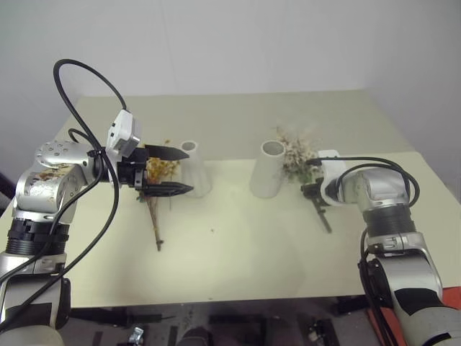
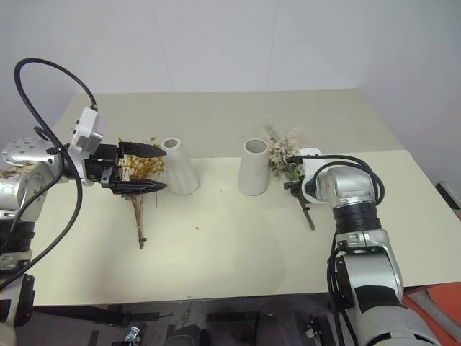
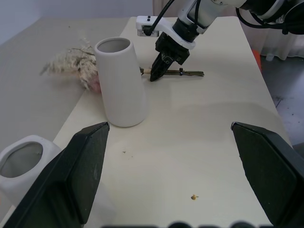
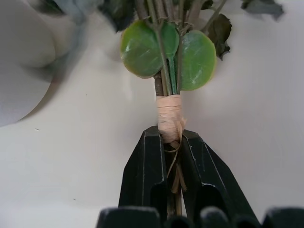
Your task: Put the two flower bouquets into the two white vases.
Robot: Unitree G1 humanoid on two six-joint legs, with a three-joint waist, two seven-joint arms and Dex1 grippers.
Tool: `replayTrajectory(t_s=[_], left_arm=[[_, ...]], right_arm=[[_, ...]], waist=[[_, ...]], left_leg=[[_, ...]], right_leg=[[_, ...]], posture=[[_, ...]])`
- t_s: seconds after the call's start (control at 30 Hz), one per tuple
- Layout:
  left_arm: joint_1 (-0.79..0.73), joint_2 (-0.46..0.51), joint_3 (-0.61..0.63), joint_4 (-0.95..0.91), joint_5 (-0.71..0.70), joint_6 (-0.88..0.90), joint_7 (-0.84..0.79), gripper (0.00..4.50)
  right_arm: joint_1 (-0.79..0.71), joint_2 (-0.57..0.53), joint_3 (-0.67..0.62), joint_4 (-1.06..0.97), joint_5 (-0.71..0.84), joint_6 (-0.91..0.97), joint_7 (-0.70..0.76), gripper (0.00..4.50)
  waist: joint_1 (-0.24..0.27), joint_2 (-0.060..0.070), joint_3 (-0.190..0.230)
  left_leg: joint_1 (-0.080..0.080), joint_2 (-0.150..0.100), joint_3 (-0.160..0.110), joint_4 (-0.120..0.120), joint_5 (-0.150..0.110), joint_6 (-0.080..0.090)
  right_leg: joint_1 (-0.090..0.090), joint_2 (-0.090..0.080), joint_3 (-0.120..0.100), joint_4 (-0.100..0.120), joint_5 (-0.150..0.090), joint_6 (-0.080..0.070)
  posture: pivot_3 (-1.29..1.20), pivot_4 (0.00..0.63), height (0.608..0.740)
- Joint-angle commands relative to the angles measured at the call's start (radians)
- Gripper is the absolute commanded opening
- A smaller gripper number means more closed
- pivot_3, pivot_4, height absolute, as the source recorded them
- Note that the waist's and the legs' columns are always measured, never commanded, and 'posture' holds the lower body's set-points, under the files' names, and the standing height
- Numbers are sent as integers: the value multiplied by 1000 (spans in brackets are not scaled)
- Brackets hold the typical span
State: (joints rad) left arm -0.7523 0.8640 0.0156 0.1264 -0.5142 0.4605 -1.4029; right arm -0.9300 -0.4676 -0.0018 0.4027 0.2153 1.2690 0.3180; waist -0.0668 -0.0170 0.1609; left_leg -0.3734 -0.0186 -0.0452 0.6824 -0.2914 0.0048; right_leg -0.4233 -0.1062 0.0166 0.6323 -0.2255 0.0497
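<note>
The yellow-orange bouquet (image 1: 155, 196) lies flat on the table, stems toward the front edge. My left gripper (image 1: 189, 171) hovers open just above its blossoms, fingers pointing at the slim-necked white vase (image 1: 194, 169). The wider white vase (image 1: 267, 170) stands to its right. Behind and beside that vase lies the mixed bouquet (image 1: 296, 153) with green leaves (image 4: 164, 47). My right gripper (image 4: 172, 142) is shut on its stems just below the tan wrap (image 4: 169, 116), low on the table. The left wrist view shows both vases and the right gripper (image 3: 159, 71) on the stems.
The cream table (image 1: 238, 259) has bare surface in front of the vases and behind them up to the white wall. Black cables loop over my left arm (image 1: 86, 79). A red object (image 1: 450, 297) sits off the table's right front corner.
</note>
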Motion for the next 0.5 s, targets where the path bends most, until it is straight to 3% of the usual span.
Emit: replayTrajectory(t_s=[0.03, 0.27, 0.4, 0.5], left_arm=[[-16, 3, 27, -3, -1, -20, -3, 4500], [-38, -7, 20, 27, 9, -33, -11, 4500], [-60, -15, 12, 57, 19, -46, -17, 4500], [-78, -30, 16, 68, 13, -51, -20, 4500]], right_arm=[[5, 8, -64, -17, 1, 28, -33, 205], [-17, 60, -280, -54, 21, -62, -147, 205], [-24, 92, -371, -132, 59, -285, -160, 205], [-4, 111, -365, -180, 65, -458, -131, 205]], waist=[[0, 0, 0], [0, 0, 0], [-1, 0, 0], [-2, 0, 0]], left_leg=[[0, 0, 0, 0, 0, 0], [0, 0, -1, 0, 0, 0], [-1, 0, -1, 0, 0, 0], [-1, 0, -1, 0, 0, 0]], right_leg=[[0, 0, 0, 0, 0, 0], [0, 0, 0, 0, 0, 0], [-1, 0, 1, 0, 0, 0], [-2, 0, 1, 0, 0, 0]], posture=[[0, 150, 740], [0, 150, 740], [0, 150, 740], [0, 150, 740]])
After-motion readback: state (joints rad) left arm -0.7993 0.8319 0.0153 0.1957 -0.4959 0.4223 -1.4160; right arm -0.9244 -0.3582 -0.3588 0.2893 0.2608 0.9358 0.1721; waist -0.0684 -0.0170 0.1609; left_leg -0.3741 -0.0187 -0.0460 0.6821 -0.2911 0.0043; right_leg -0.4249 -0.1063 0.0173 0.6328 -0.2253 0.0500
